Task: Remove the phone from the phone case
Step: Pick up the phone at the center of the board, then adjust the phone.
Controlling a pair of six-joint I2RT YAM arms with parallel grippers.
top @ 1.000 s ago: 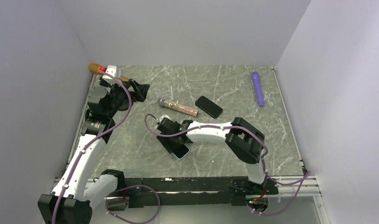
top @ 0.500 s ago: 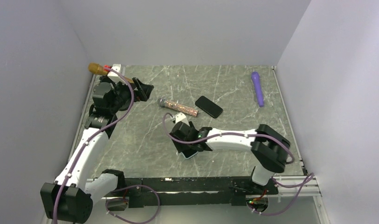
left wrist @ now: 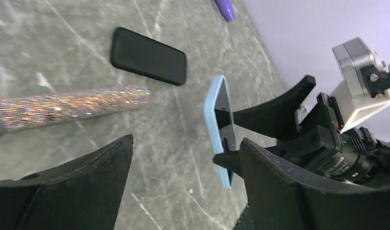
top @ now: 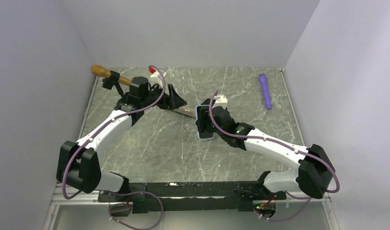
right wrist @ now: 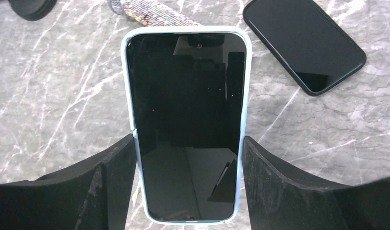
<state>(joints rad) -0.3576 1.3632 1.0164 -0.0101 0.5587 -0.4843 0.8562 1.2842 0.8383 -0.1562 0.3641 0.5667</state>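
Pale-blue case (right wrist: 129,86) wraps a dark, blank-screened phone (right wrist: 185,110). The pair is up off the table (top: 149,139) near its middle, long sides pinched between the right gripper's (right wrist: 188,160) fingers. With the phone fully seated, the step in hand looks like presenting it for stripping. Left gripper (left wrist: 185,143) hovers just beside, jaws wide, holding nothing. Next, I judge, it must catch the case rim and peel against the right's clamp. Below lie a glitter mic (left wrist: 73,108) and a bare phone (left wrist: 148,56).

The right jaws have lifted the cased phone (right wrist: 185,120) toward centre, and the left jaws have swung in near it.
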